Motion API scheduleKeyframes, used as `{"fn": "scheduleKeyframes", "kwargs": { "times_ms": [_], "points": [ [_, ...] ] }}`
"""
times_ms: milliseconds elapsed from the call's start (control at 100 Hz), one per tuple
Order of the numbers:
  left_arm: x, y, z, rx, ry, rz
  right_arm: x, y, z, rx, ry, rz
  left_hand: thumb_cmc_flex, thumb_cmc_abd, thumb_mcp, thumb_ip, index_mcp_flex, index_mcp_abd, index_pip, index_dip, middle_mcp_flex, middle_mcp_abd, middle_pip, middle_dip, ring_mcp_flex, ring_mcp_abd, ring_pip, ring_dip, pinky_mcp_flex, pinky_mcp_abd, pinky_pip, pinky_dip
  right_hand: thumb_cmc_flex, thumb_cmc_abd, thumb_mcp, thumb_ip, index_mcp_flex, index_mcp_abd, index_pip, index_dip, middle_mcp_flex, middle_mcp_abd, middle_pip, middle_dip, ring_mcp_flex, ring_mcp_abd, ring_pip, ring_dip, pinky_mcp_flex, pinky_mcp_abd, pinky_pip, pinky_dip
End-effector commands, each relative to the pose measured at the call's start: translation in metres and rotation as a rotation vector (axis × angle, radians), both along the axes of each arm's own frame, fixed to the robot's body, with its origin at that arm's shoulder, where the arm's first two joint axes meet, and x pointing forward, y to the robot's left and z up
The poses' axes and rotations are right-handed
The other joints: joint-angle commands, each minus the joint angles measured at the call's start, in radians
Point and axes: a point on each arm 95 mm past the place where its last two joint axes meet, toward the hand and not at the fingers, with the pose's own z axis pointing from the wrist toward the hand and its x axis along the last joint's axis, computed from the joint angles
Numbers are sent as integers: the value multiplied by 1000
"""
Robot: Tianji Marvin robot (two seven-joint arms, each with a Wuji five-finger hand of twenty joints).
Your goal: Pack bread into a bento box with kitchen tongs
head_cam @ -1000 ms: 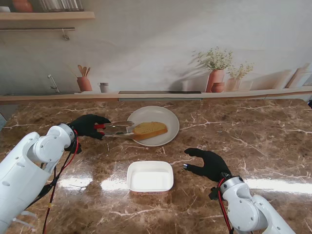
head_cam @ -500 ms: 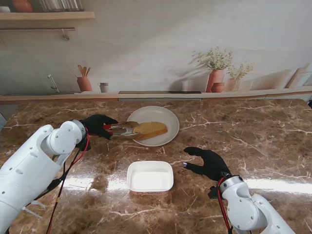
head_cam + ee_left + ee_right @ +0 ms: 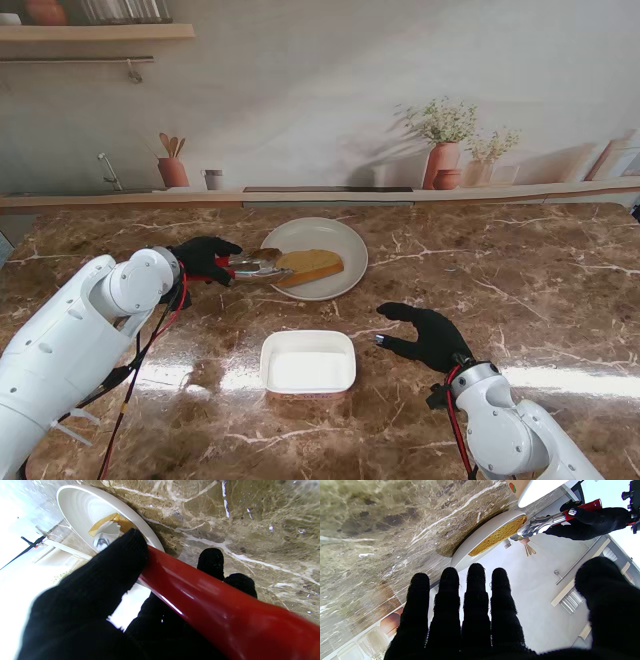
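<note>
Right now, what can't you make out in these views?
- Whether the metal tongs with red handles actually clamp the slice of bread: stand view too small; in the left wrist view the left hand covers part of the tongs.
- Far end of the bread: cut off by the round white plate rim in the right wrist view.
- White rectangular bento box: cut off by the top edge of the right wrist view.
- Right hand palm: hidden in the stand view.

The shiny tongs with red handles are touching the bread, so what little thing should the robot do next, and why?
Probably squeeze: the left hand holds the red-handled metal tongs with their tips at the end of the golden bread slice, which lies on the round white plate.
</note>
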Motion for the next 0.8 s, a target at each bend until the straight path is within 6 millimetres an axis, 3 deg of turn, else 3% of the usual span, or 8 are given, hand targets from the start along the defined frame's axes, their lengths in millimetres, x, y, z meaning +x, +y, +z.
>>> {"fn": "scheduleKeyframes", "kwargs": {
  "times_ms": [0,480,790],
  "points": [
    [-2,-5,1,-12,0,-3,-5,0,-6,3,29,-1,86,76,78,35,-33,48,-22,-11,-31,-26,33,16,28,-34,66,13,-3,-34,81,46,36,14,-21,39,10,-26,1,2,13,-5,4,15,0,1,-1,16,-2,-1,7,32],
    [-1,-15,-2,1,48,-9,-5,-1,-7,16,23,-5,79,89,73,38,-39,58,-21,-14,-44,-17,34,10,24,-33,72,15,-4,-33,91,70,39,14,-22,40,12,-26,3,2,14,-6,6,19,3,2,4,21,-1,3,8,41],
    [-1,-20,-11,30,48,-25,-5,-1,-9,22,32,-9,40,105,85,62,-24,46,-16,-13,-40,-17,41,12,37,-31,116,0,19,-33,117,87,39,16,-23,40,12,-26,3,3,14,-5,7,20,7,4,6,24,0,4,8,46]
  ]
}}
